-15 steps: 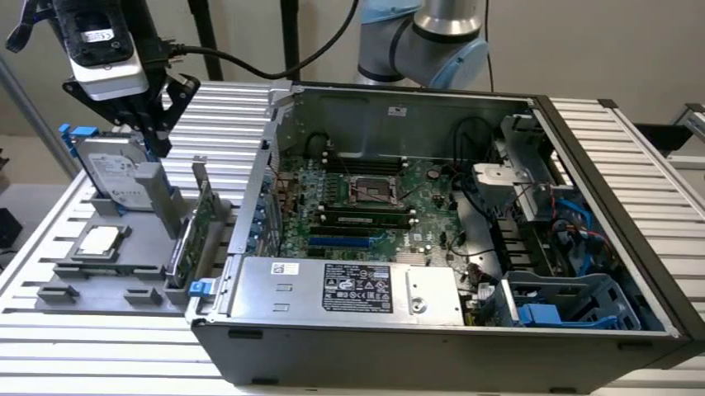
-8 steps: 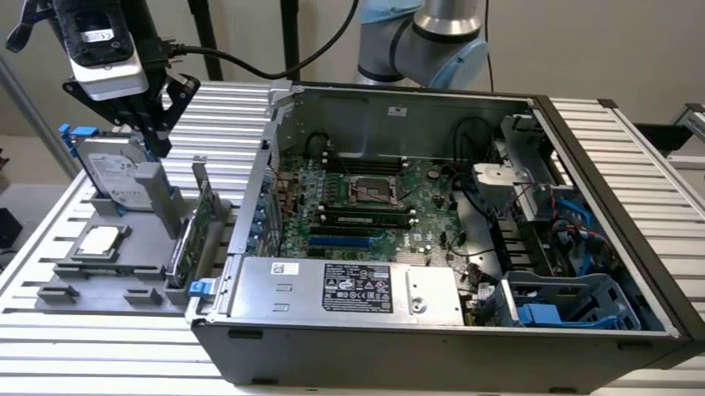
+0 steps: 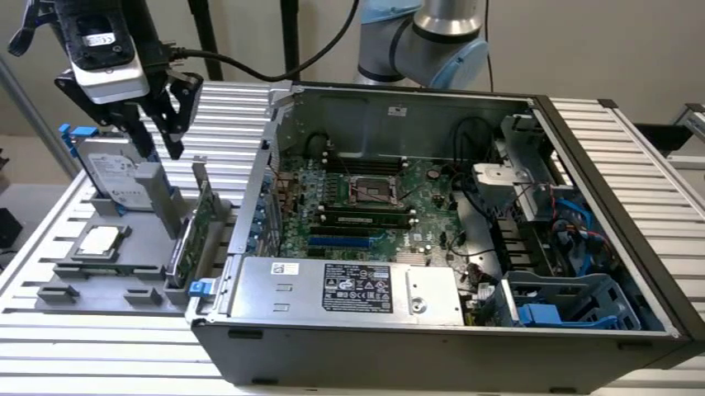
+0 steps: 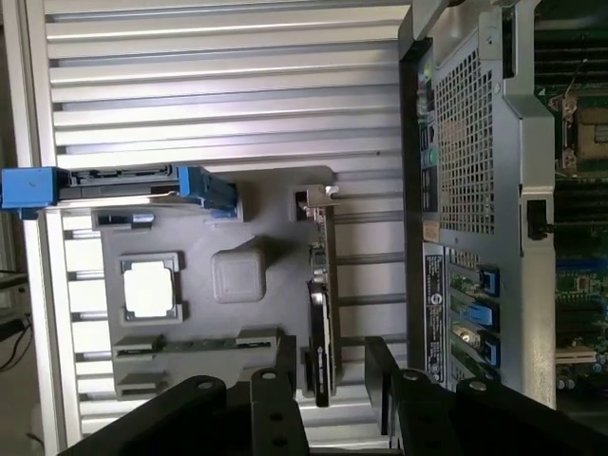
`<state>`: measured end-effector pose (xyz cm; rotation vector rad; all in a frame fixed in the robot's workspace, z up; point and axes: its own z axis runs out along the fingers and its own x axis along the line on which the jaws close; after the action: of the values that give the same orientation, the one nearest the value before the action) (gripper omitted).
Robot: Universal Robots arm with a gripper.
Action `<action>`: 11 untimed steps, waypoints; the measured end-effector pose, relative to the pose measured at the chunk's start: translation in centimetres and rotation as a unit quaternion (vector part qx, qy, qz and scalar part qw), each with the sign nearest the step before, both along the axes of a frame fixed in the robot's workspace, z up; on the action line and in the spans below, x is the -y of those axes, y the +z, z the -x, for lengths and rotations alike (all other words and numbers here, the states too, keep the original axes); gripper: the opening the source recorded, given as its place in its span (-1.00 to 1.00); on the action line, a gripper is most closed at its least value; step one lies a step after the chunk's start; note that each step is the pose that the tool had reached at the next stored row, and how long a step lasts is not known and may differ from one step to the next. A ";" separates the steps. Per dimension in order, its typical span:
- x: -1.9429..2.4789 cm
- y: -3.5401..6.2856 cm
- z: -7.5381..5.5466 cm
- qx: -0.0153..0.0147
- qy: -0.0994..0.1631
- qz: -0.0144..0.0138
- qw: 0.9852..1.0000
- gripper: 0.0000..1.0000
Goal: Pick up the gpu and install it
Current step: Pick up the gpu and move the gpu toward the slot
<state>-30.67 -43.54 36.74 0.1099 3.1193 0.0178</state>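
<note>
Wrist view: gripper (image 4: 332, 370), 1 unit, fingers spread wide, holding nothing, hanging above the grey fixture (image 4: 190, 228).

Item: gpu (image 4: 319, 304), 1 green card, standing on edge in a slot of the fixture, on the fixture's side nearest the computer case (image 4: 465, 142); untouched.

Also on the fixture: hard drive (image 4: 123, 176), small silver chip (image 4: 149, 288).

Risks (judged, not observed): a descent off the card's line could land a finger on its top edge and tip or chip it; a slanted grasp could jam the card in its slot.
</note>
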 end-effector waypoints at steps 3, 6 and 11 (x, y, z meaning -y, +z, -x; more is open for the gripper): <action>0.12 -0.83 0.0 0.000 0.000 0.000 1.000 1.00; 0.29 -1.65 0.0 0.000 0.000 0.000 1.000 1.00; 1.07 -3.27 0.1 0.000 0.000 0.000 1.000 1.00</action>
<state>-30.74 -44.61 33.47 0.1099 3.1199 0.0174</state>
